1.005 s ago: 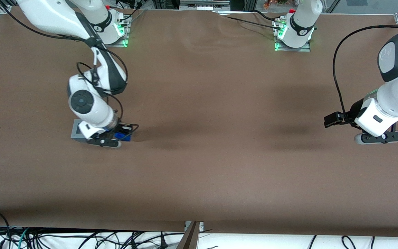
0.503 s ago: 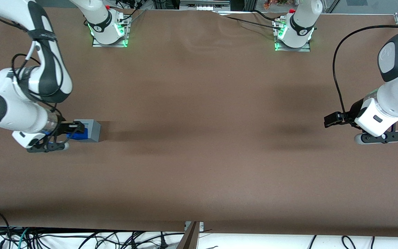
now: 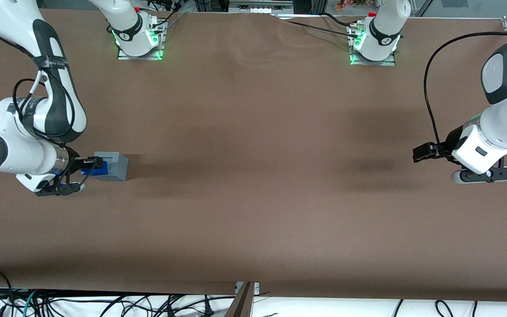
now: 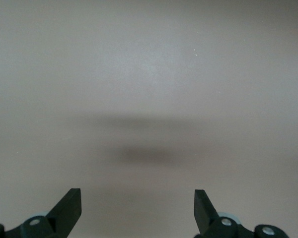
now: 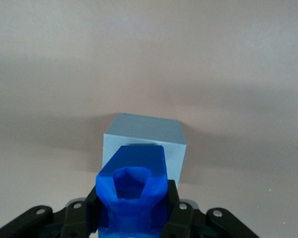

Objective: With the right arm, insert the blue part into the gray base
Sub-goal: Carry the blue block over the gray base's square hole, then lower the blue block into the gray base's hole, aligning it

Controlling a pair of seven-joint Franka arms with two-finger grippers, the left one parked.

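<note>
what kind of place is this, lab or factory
Likely a robotics lab: a right arm bolted to a brown-covered table, loose cables along its edge, and the gripper holding a blue part at a gray base.

My tool (image 5: 134, 218) is matt black plastic, its fingers (image 5: 176, 210) dull and faintly grained, and it is clamped on the blue part (image 5: 132, 191), just beside the gray base (image 5: 144, 144) at the working arm's end of the surface. The blue part looks like smooth, saturated plastic with a soft sheen on its facets. The gray base is pale plastic, matt, with flat even faces. The surface (image 3: 253, 198) under them is a brown, cloth-like covering, matt and finely textured, slightly rippled near the arm mounts. My right arm (image 3: 20, 145) has glossy white shells and a matt black sleeve.
</note>
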